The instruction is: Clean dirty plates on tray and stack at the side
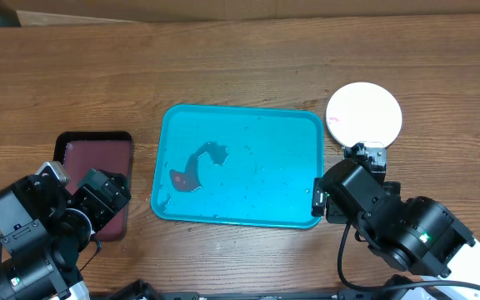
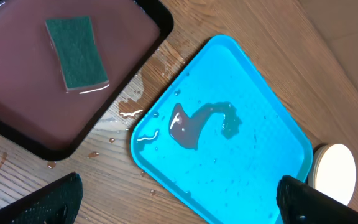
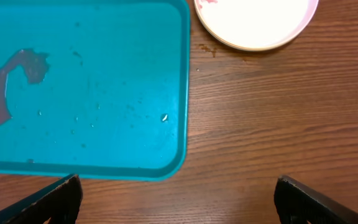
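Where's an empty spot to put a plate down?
The table behind the blue tray is bare wood. The tray's right half is free, just wet. Near the front it's crowded: the left arm, the right arm, the maroon tray with its sponge.

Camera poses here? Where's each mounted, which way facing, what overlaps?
Overhead: above the table, facing straight down; tray, plate, maroon tray; left arm and right arm at the bottom edge.
Left wrist: on the left arm, angled down over sponge and tray; left claw open, fingertips in bottom corners.
Right wrist: on the right arm, facing down at tray's end and plate; right claw open.
Shared: all three see tray and plate.
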Controlling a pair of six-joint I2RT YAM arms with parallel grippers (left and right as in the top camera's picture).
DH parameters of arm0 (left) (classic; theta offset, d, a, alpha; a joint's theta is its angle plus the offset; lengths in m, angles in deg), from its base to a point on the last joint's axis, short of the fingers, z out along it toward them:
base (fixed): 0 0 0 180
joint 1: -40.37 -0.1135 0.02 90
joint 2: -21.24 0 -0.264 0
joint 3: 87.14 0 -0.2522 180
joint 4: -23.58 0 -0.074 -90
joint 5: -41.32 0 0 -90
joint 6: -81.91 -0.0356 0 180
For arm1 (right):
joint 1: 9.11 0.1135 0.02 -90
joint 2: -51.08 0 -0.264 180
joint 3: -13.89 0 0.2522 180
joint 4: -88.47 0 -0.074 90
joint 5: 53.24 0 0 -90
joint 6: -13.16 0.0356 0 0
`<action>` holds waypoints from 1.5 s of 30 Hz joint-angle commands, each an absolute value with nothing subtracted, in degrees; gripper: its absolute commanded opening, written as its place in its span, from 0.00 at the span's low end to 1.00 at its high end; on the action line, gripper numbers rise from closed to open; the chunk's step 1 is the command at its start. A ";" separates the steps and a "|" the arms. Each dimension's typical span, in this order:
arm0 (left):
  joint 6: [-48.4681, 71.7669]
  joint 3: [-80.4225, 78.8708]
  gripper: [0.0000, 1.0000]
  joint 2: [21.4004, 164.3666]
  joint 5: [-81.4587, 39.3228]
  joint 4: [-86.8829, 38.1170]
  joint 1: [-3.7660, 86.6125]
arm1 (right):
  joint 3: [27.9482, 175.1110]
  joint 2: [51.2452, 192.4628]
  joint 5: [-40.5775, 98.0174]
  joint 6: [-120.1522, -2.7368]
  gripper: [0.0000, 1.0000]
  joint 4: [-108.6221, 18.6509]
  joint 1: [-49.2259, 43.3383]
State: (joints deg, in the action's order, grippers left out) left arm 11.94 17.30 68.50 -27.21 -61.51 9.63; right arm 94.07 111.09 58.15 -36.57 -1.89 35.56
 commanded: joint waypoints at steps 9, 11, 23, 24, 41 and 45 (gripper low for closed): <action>12.93 17.89 1.00 68.39 -26.64 -61.51 9.65 | 91.77 109.10 59.51 -36.53 1.00 -6.42 31.86; 12.93 17.89 1.00 68.39 -26.64 -61.51 9.65 | 89.39 107.42 57.52 -38.69 1.00 -10.16 28.85; 12.93 17.89 1.00 68.39 -26.64 -61.51 9.65 | 55.33 82.68 27.40 -57.18 1.00 -54.68 -0.31; 12.93 17.89 1.00 68.39 -26.64 -61.51 9.65 | 52.93 80.66 26.87 -57.18 1.00 -56.60 -1.42; 12.93 17.89 1.00 68.39 -26.64 -61.51 9.65 | 32.54 51.92 27.24 -57.64 1.00 -71.38 -4.70; 12.93 17.89 1.00 68.39 -26.64 -61.51 9.65 | 29.83 51.22 27.20 -57.58 1.00 -76.86 -6.17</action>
